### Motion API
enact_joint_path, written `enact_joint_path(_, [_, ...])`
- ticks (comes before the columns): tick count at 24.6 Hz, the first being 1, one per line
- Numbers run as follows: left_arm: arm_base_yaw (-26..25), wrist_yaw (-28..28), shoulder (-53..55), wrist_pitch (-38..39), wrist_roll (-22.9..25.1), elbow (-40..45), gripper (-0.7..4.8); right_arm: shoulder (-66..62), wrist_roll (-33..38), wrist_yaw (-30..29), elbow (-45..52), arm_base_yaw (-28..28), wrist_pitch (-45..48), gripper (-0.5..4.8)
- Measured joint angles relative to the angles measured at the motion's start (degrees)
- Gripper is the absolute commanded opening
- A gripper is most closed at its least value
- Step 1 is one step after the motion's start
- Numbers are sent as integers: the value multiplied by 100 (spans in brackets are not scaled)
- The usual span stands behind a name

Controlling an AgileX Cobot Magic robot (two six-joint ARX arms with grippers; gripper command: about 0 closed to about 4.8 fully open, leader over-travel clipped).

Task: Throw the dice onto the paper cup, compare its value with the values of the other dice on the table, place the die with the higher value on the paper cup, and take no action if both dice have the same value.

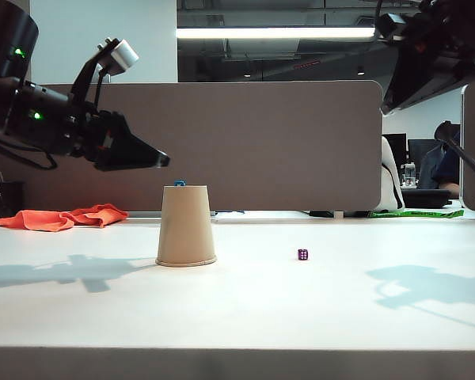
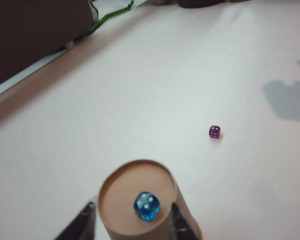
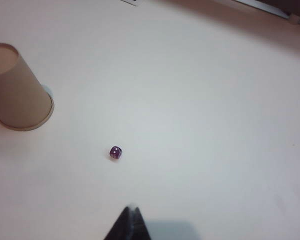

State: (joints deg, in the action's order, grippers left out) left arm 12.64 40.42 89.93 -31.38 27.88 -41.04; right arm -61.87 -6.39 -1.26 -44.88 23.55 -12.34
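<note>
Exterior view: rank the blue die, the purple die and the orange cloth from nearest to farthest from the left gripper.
1. The blue die, on top of the upturned paper cup, just right of the left gripper.
2. The orange cloth, at the table's left back edge.
3. The purple die, right of the cup.

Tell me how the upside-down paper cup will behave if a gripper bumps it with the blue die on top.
The paper cup stands inverted on its wider rim, so it is probably fairly stable, but it looks thin and light and would likely slide. The blue die lies loose on the small flat base and could easily fall off. The left gripper is open above it.
</note>
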Motion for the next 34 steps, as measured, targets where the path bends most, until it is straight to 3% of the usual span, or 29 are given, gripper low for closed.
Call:
enact_joint_path(11, [13, 247, 483, -210, -2, -452, 149, -28, 0, 0, 0, 0, -42, -1])
enact_joint_path(16, [22, 772, 796, 153, -98, -960, 149, -28, 0, 0, 0, 0, -42, -1])
enact_joint_path(25, [22, 802, 796, 857, -13, -960, 149, -28, 0, 2, 2, 0, -44, -1])
enact_joint_path(34, [22, 557, 811, 935, 87, -960, 149, -35, 0, 2, 2, 0, -44, -1])
